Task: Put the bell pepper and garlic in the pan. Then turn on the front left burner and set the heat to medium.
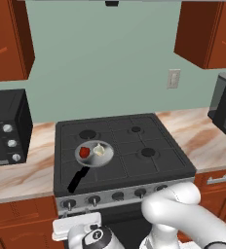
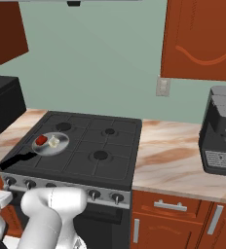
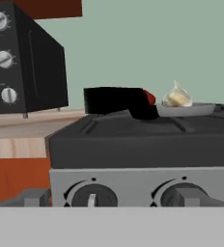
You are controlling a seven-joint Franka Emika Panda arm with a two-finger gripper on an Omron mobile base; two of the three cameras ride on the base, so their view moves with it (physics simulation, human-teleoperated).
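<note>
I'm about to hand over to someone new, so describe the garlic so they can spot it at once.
Find the black stove between the marble counters. On its front left burner sits a shiny silver frying pan with a black handle, and in it lie two small things side by side. The garlic is the cream-white bulb with a pointed tip, to the right of the glossy red bell pepper.

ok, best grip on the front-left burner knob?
Take the leftmost knob by its raised centre ridge, coming straight at the stove front. The ridge stands roughly upright, so set the open pincer either side of it, then twist.
</note>
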